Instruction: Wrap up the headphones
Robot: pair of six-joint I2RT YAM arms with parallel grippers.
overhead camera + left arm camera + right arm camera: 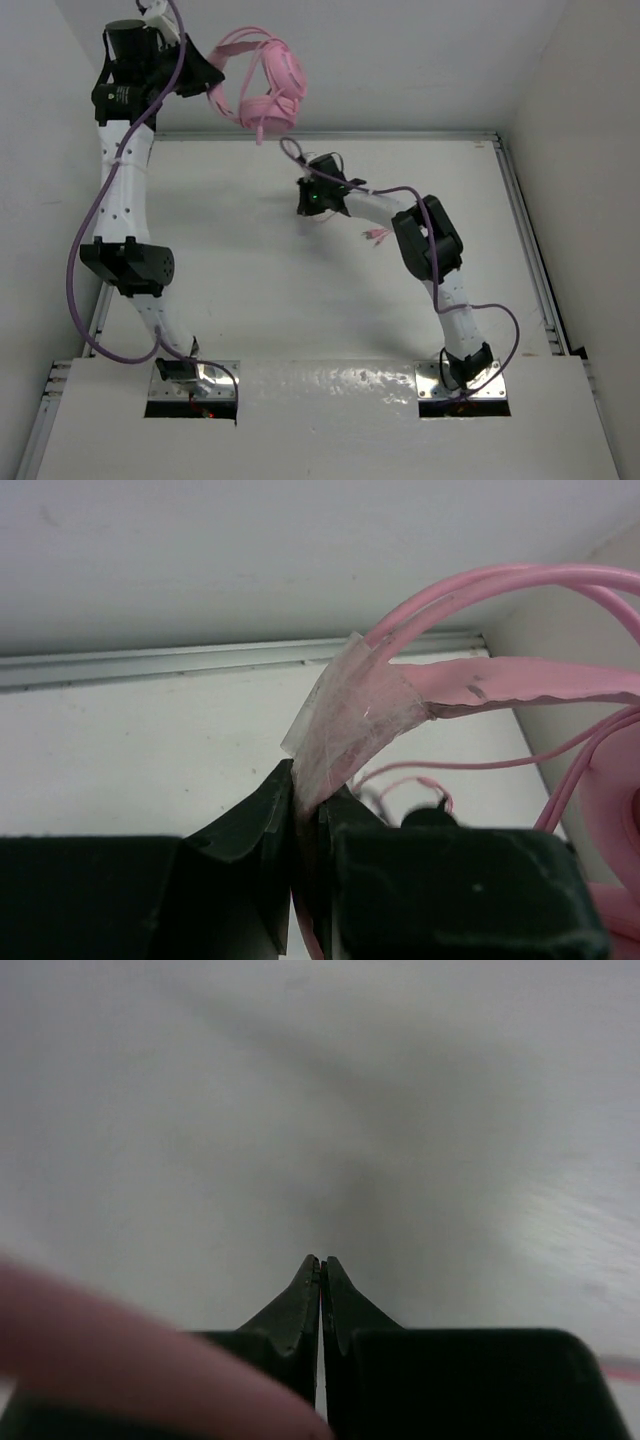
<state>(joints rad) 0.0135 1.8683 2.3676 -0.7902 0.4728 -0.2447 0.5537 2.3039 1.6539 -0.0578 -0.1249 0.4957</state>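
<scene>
The pink headphones [268, 82] hang in the air at the back left, and my left gripper [213, 84] is shut on their headband. In the left wrist view the jaws [305, 792] pinch a tape-wrapped part of the headband [352, 712], with cord loops [470, 765] behind it. The thin pink cord [291, 151] drops from the ear cups to my right gripper [305, 195], low over the middle of the table. That gripper [321, 1265] is shut, with a thin reddish sliver between its tips. A blurred pink strand [120, 1355] crosses close to its camera. The plug end [377, 236] lies under the right forearm.
White walls enclose the table [250, 300] on the back and both sides, with a metal rail [400, 134] along the far edge. Purple arm cables [85, 250] hang beside both arms. A raised white ledge [330, 420] spans the near edge at the arm bases.
</scene>
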